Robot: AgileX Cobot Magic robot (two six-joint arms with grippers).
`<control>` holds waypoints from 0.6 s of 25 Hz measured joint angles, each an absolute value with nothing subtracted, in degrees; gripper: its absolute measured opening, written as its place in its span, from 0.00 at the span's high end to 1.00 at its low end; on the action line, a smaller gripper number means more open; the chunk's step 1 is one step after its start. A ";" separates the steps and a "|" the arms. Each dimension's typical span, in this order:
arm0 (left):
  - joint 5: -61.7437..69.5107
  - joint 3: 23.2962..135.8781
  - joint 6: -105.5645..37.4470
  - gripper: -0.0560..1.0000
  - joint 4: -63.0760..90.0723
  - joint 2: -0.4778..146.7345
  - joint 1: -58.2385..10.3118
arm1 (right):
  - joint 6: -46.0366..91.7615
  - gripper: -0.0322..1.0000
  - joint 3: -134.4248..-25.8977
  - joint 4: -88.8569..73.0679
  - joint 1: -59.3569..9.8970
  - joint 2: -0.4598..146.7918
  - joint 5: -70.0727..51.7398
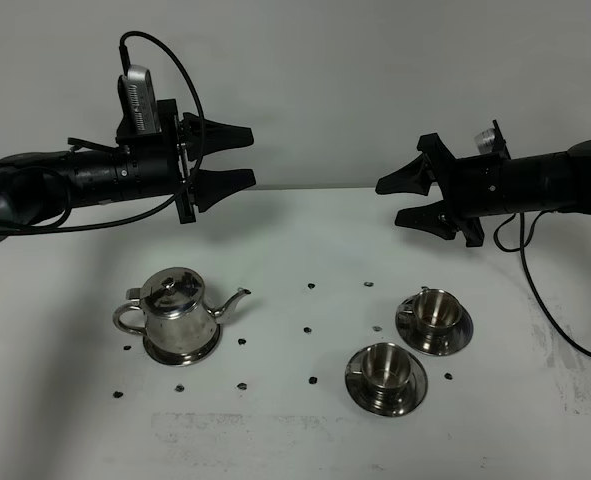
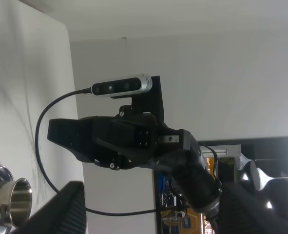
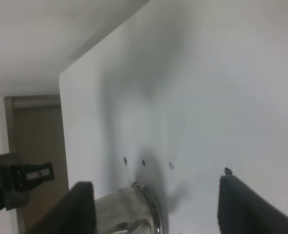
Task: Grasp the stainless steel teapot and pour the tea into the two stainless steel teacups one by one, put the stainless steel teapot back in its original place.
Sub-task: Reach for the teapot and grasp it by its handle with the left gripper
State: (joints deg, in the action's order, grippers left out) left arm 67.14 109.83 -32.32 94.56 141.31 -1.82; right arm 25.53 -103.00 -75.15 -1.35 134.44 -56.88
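The stainless steel teapot stands upright on the steel trivet disc at the table's left, spout pointing right. The two stainless steel teacups sit on saucers at the right, one farther back and one nearer the front. My left gripper hovers open and empty high above the teapot, pointing right. Across from it, my right gripper is open and empty above and behind the cups, pointing left. One teacup shows in the left wrist view beside a finger.
Small dark specks are scattered over the white table between the teapot and the cups. A black cable hangs from the right arm at the table's right edge. In the right wrist view a cropped piece of shiny steelware lies between the fingers.
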 joint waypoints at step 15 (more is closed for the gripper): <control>67.24 112.69 -39.98 0.35 94.10 141.31 -1.82 | 40.71 0.43 -103.00 -75.09 -1.35 133.69 -55.00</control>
State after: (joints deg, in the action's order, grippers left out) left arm 67.24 112.69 -39.98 94.10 141.31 -1.82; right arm 40.71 -103.00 -75.09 -1.35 133.69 -55.00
